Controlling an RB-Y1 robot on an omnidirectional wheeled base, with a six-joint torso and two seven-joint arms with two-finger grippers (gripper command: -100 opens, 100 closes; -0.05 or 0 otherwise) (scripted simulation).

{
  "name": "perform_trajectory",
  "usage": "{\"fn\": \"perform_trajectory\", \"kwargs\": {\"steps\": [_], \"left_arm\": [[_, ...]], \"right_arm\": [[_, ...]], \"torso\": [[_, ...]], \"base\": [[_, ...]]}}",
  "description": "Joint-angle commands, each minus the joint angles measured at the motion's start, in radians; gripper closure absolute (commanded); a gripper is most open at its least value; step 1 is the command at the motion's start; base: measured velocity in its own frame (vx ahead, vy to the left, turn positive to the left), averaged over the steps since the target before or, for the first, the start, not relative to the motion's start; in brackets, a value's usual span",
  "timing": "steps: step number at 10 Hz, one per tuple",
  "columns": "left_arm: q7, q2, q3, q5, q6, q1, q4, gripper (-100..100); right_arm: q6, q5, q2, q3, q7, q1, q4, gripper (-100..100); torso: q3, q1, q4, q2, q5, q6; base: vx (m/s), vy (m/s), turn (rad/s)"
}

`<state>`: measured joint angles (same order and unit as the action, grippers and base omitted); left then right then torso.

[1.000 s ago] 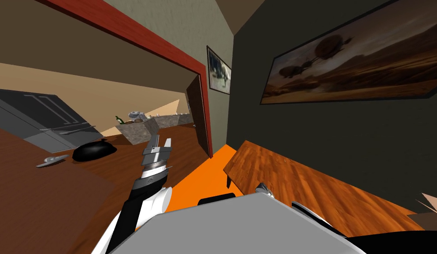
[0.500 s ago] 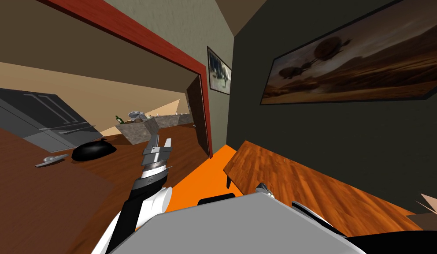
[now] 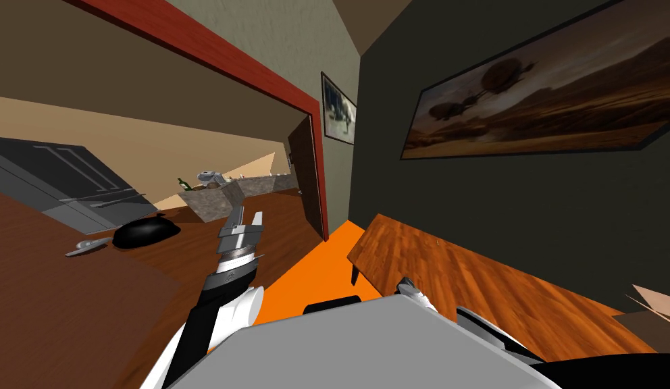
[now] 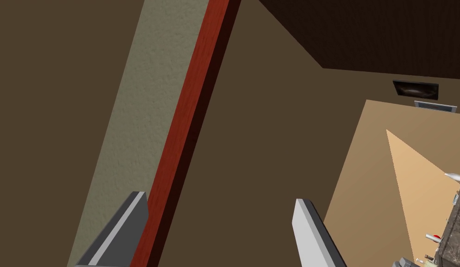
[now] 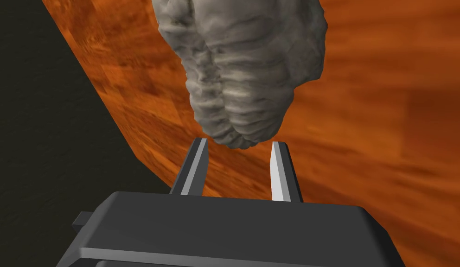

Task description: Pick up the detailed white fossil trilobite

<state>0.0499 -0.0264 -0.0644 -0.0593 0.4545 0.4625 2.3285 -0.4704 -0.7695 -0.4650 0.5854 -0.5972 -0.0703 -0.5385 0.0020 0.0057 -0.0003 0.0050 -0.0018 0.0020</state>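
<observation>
A pale grey, ribbed fossil trilobite (image 5: 245,69) hangs in front of the orange-brown wooden table (image 5: 386,116) in the right wrist view. Its narrow tail end sits between the tips of my right gripper (image 5: 238,146), whose fingers stand close together and press on it. The head view shows the trilobite (image 3: 408,287) small, just past my chest, over the near end of the wooden table (image 3: 475,270). My left gripper (image 3: 246,219) is held out ahead at the left, open and holding nothing; its fingers (image 4: 127,222) stand wide apart.
The wooden table runs along a dark wall with a large picture (image 3: 536,101). An orange floor strip (image 3: 303,273) leads to a red-framed doorway (image 3: 313,169). At the left, a dark brown surface (image 3: 70,297) carries a black rounded object (image 3: 144,231) and a small grey one (image 3: 87,246).
The whole head picture has shifted slightly, so my head or torso moved. The trilobite and right gripper show a little further right and higher by my chest. The left arm is unchanged.
</observation>
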Motion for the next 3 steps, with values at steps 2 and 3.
{"fn": "perform_trajectory", "kwargs": {"steps": [2,3], "left_arm": [[0.000,0.000,0.000,0.000,0.000,0.000,0.000,0],[0.000,0.000,0.000,0.000,0.000,0.000,0.000,0]], "right_arm": [[0.016,0.012,-0.016,-0.003,-0.008,-0.004,0.002,100],[0.020,0.014,-0.018,-0.004,-0.010,-0.005,0.002,0]], "torso": [[0.000,-0.001,0.000,0.000,0.000,0.000],[0.000,-0.003,0.000,-0.001,-0.001,0.000]], "base": [[-0.019,0.069,-0.004],[-0.002,0.009,0.000]]}}
